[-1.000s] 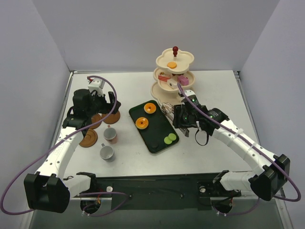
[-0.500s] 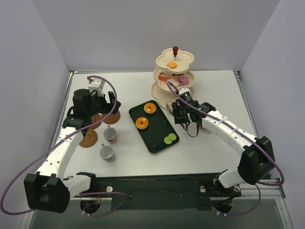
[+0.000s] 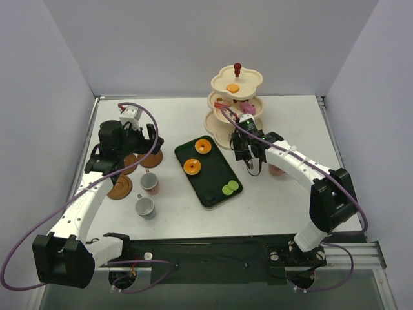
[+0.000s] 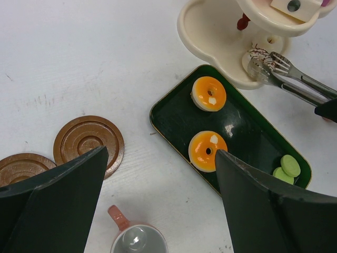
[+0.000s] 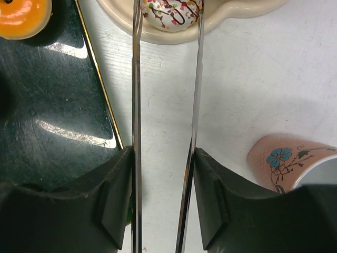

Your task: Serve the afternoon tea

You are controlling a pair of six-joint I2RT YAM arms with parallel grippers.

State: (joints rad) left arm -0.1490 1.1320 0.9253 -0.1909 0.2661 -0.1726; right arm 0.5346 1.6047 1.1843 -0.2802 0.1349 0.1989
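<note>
- Now the right fingers (image 5: 113, 200), clamped on the tongs (image 5: 136, 79), have swung from beside the tray (image 5: 47, 105) to the stand (image 5: 237, 8); delivery looks close.
- The sprinkled donut (image 5: 169, 11), pinched at the tips, sits over the lowest tier's rim.
- The tongs' length points straight at the stand.
- The left fingers (image 4: 58, 200) gape empty.

The dark green rectangular tray (image 5: 47, 100) was glossy, the long metal tongs (image 5: 198, 79) shone, the round brown saucer (image 4: 88, 143) looked ringed and matt
</note>
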